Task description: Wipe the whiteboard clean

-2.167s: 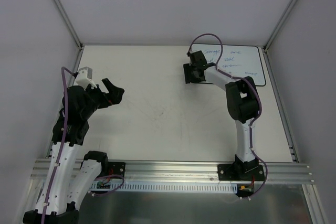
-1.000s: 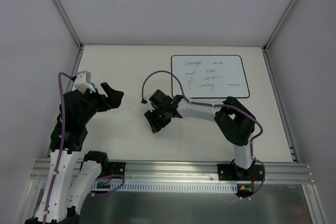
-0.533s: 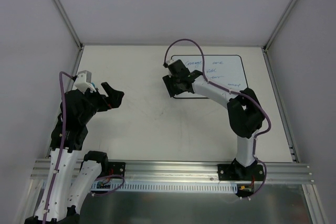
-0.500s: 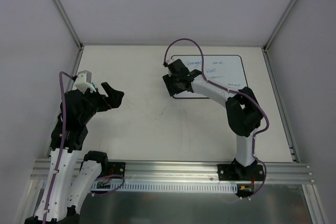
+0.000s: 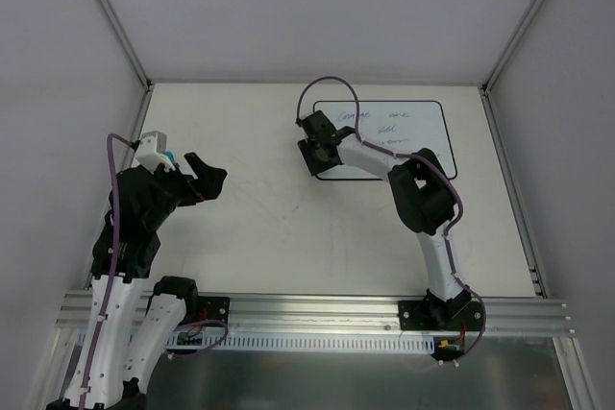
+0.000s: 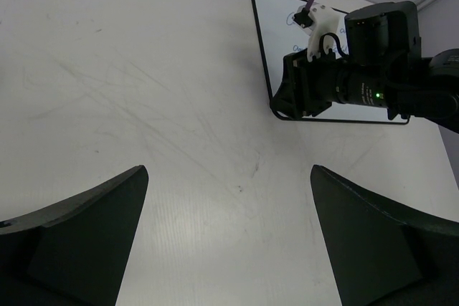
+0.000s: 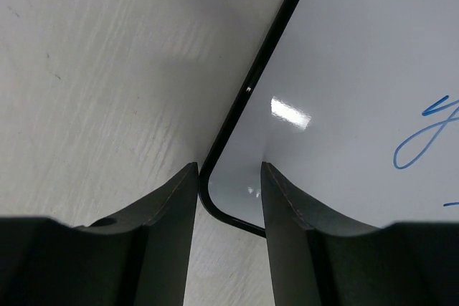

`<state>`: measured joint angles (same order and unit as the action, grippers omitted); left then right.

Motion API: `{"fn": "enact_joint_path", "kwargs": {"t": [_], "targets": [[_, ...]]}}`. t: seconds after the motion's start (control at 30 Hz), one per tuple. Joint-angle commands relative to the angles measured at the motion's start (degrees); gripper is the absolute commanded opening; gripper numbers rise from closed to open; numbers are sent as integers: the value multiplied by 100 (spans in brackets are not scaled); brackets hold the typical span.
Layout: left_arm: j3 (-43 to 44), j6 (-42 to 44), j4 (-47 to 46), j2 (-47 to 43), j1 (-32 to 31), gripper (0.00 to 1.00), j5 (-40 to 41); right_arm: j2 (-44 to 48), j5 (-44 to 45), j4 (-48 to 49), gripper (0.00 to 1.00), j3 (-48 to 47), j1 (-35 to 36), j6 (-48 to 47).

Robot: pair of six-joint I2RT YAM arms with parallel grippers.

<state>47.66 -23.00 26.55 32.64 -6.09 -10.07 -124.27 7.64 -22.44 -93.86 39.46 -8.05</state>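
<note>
The whiteboard (image 5: 408, 146) lies flat at the far right of the table, with blue handwriting on it. It also shows in the left wrist view (image 6: 270, 41) and the right wrist view (image 7: 358, 69). My right gripper (image 5: 315, 155) (image 6: 290, 98) is at the board's near-left corner. Its jaws stand a narrow gap apart (image 7: 229, 173), one finger over the table and one over the board, with the black-edged corner between them and nothing held. My left gripper (image 5: 206, 172) (image 6: 229, 177) is wide open and empty, raised over the left of the table. No eraser is in view.
The cream tabletop (image 5: 288, 237) is scuffed. White walls with metal posts close in the back and sides. An aluminium rail (image 5: 317, 312) runs along the near edge by the arm bases. The right arm's purple cable (image 5: 327, 84) loops above the board.
The whiteboard has shifted left from the far right corner. My right gripper swung out to mid-table, then came back to the board's near-left corner. The left arm has hardly moved.
</note>
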Motion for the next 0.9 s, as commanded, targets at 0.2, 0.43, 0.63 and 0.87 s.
{"fn": "enact_joint_path", "kwargs": {"t": [0.2,0.43,0.63,0.87], "targets": [[-125,33,26,-100,-59,99,-66,25,-702,-85,38,570,666,463],[-64,77,44,-48,-59,99,13,411,-2010,-112,37,1264,1572,331],[112,138,61,67,-59,99,75,912,-2407,-252,36,1459,2135,164],[191,147,79,163,-59,99,356,2168,-1434,-358,40,1502,1908,216]]}}
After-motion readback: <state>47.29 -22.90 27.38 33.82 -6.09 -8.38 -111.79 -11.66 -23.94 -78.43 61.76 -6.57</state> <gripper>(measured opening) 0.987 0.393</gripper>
